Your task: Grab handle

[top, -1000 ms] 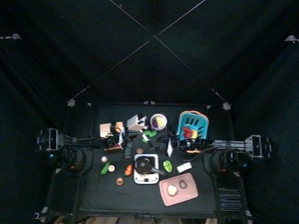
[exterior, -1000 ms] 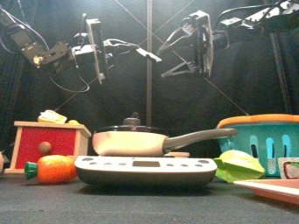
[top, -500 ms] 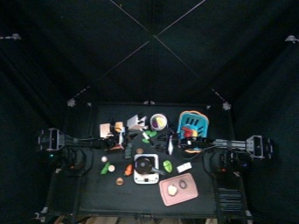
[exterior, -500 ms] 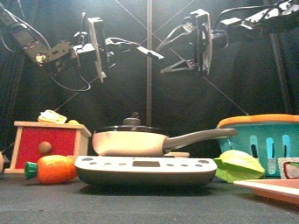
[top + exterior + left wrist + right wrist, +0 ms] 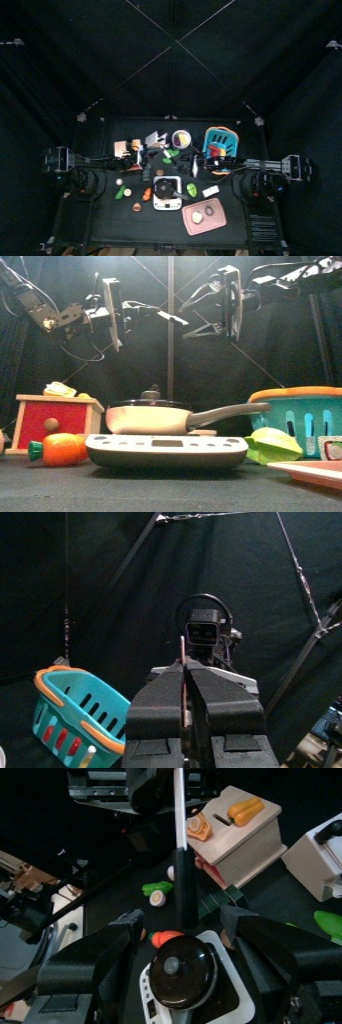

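A steel pan (image 5: 150, 417) with a lid sits on a flat cooker (image 5: 166, 450) at the table's middle. Its grey handle (image 5: 229, 412) points right in the front view. The pan's lid and black knob (image 5: 182, 965) show below the right gripper in the right wrist view. Both arms hang high above the table, well clear of the pan. My left gripper (image 5: 171, 316) and my right gripper (image 5: 195, 331) face each other over the middle. The left one is partly open and holds a knife by its blade, the right one is wide open and holds nothing. The pan also shows in the top view (image 5: 166, 187).
A teal basket (image 5: 297, 418) with an orange rim stands at the right, a green toy (image 5: 273, 443) in front of it. A red wooden box (image 5: 56, 421) and an orange toy (image 5: 62, 448) are at the left. A pink board (image 5: 205, 214) lies front right.
The left arm's upper part has shifted slightly to the right in the front view. The right arm has moved up slightly, and the things on the table have not moved.
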Robot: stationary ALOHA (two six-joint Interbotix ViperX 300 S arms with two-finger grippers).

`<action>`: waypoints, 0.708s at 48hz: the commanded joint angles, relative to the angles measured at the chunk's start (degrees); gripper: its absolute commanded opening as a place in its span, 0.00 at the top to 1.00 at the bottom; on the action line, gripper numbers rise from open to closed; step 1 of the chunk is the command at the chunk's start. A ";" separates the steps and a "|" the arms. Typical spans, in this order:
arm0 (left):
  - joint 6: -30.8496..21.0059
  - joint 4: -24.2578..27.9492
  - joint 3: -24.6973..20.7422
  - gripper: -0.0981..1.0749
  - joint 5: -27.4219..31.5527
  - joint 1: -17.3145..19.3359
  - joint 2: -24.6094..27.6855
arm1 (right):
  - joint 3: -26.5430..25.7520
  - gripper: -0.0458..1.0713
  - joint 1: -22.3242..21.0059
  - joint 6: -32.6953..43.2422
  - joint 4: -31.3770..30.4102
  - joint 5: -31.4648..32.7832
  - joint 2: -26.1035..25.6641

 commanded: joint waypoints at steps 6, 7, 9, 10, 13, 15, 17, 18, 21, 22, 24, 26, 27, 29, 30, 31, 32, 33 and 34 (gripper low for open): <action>0.18 -2.29 -1.05 0.60 -2.81 -0.35 0.26 | -1.49 0.12 -0.53 -0.18 -0.09 -0.35 -1.49; 0.18 -2.37 -0.97 0.60 -2.90 -0.44 0.26 | -1.49 0.12 -0.62 -0.18 -0.09 -0.35 -1.58; 0.18 -2.46 -0.88 0.60 -2.90 -0.44 0.44 | -1.49 0.12 -0.79 -0.09 -0.09 -0.35 -1.58; 0.18 -2.46 -0.88 0.60 -2.99 -0.44 0.53 | -1.49 0.12 -0.88 -0.09 0.00 -0.35 -1.67; 0.18 -2.46 -0.88 0.60 -2.99 -0.53 0.79 | -1.49 0.12 -1.05 -0.09 -0.09 -0.35 -1.76; 0.09 -2.46 -0.97 0.60 -3.08 -0.44 0.97 | -1.49 0.12 -1.05 -0.09 0.00 -0.35 -1.76; 0.00 -2.64 -1.05 0.60 -3.08 -0.44 1.14 | -1.58 0.13 -1.05 -0.09 0.00 -0.35 -1.76; 0.00 -2.72 -1.14 0.60 -3.08 -0.44 1.23 | -1.58 0.14 -1.05 -0.09 0.00 -0.35 -1.76; 0.09 -3.08 -1.23 0.60 -3.08 -0.53 1.49 | -1.58 0.17 -1.05 -0.09 0.00 -0.35 -1.76; 0.09 -3.08 -1.32 0.60 -3.08 -0.53 1.49 | -1.58 0.18 -1.14 -0.09 -0.09 -0.35 -1.85; 0.09 -3.25 -1.32 0.60 -3.08 -0.62 1.67 | -1.58 0.22 -1.32 -0.09 0.09 -0.35 -1.85; 0.09 -3.43 -1.32 0.60 -3.08 -0.62 1.67 | -1.58 0.26 -1.58 0.00 0.26 -0.35 -1.76; 0.09 -3.52 -1.32 0.60 -3.08 -0.62 1.67 | -1.49 0.28 -1.58 0.00 0.26 -0.35 -1.85; 0.09 -3.87 -1.32 0.60 -3.16 -0.62 1.67 | -1.49 0.32 -1.58 0.00 0.53 -0.35 -1.85; 0.09 -4.04 -1.32 0.60 -3.16 -0.62 1.67 | -1.41 0.35 -1.67 0.00 0.62 -0.35 -1.85; 0.09 -4.04 -1.32 0.60 -3.16 -0.62 1.67 | -1.41 0.37 -1.67 0.00 0.62 -0.35 -1.76; 0.09 -4.13 -1.32 0.60 -3.16 -0.62 1.67 | -1.32 0.38 -1.67 0.00 0.70 -0.35 -1.85; 0.09 -4.13 -1.32 0.60 -3.16 -0.62 1.67 | -1.32 0.40 -1.76 0.00 0.79 -0.35 -1.85; 0.09 -4.13 -1.32 0.60 -3.25 -0.62 1.67 | -1.23 0.42 -1.76 0.00 0.79 -0.35 -1.85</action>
